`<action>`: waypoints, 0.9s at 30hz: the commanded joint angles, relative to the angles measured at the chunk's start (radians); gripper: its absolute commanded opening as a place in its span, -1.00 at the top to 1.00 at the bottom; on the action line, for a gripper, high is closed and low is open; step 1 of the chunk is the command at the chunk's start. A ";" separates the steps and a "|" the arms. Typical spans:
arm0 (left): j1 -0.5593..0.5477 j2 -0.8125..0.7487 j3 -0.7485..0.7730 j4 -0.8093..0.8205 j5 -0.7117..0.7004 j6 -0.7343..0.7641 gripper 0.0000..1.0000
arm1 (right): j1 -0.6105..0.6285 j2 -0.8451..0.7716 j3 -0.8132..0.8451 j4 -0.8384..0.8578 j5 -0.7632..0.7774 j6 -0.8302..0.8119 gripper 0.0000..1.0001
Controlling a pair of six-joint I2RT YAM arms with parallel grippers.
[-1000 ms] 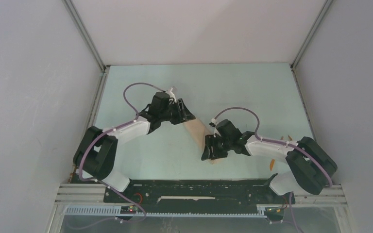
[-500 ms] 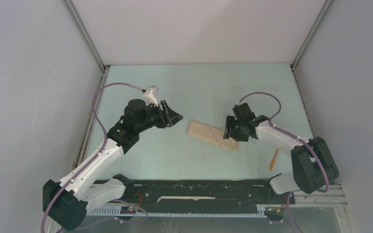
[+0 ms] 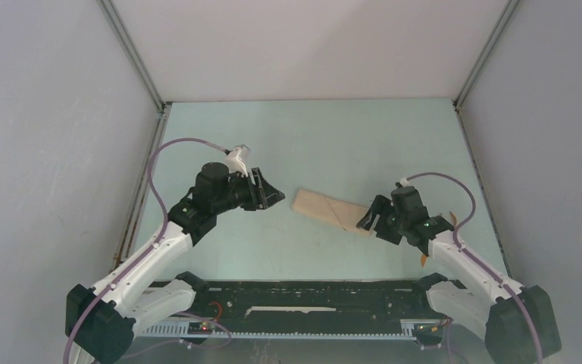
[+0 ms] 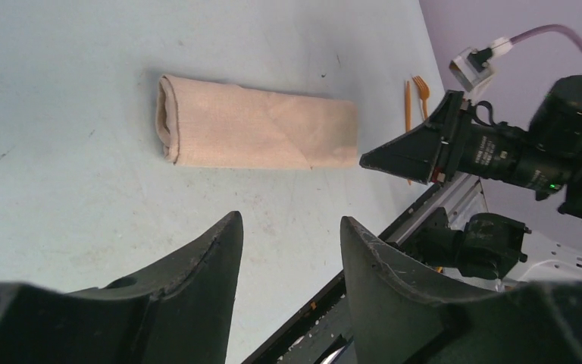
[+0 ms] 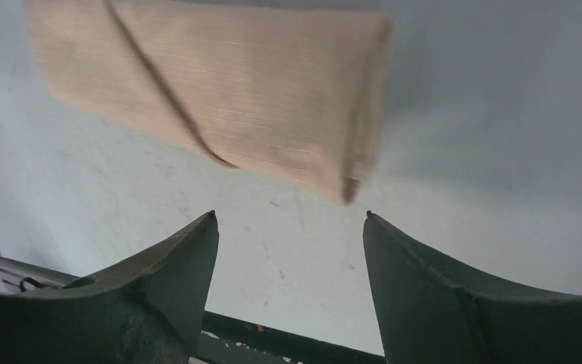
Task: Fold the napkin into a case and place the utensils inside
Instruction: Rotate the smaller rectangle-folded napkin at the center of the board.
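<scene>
My left jaws stand partly open with nothing between them, and my left arm (image 3: 174, 235) holds them well above the tabletop (image 3: 333, 136), a short way off the left end of the case (image 3: 330, 210). My right jaws stand wide and also hold nothing. My right arm (image 3: 462, 254) has them tilted down at the case's right end, close to it but not touching, as far as the right wrist view shows.

The case lies flat on the pale green tabletop between my two sets of jaws. It is a narrow beige rectangle, and in the top view its right end sits a little nearer my bases than its left. A slanted edge crosses its upper face from one long side toward the other. The left end looks rounded and layered, with folds showing.

The utensils (image 4: 408, 102) lie on the tabletop out past the case's right end, beyond my right jaws and apart from the cloth. They are orange and thin, and they rest side by side. One has tines like a small fork. Neither is inside the case.
</scene>
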 commanded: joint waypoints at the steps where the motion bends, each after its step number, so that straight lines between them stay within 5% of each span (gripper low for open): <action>1: -0.004 0.002 0.001 0.040 0.059 0.021 -0.14 | -0.117 -0.054 -0.082 0.118 -0.129 0.065 -0.56; 7: -0.003 -0.014 -0.006 0.041 0.072 0.018 -0.14 | -0.273 0.123 -0.086 0.215 -0.322 -0.047 -0.53; 16: -0.004 -0.021 -0.003 0.023 0.063 0.020 -0.14 | -0.292 0.428 0.078 0.297 -0.340 -0.170 0.00; 21: -0.004 0.010 0.001 0.039 0.078 -0.002 -0.13 | -0.232 0.817 0.544 0.099 -0.324 -0.327 0.14; 27: -0.006 -0.037 0.007 0.009 0.067 -0.019 -0.13 | -0.135 1.210 1.404 -0.457 0.160 -0.531 -0.35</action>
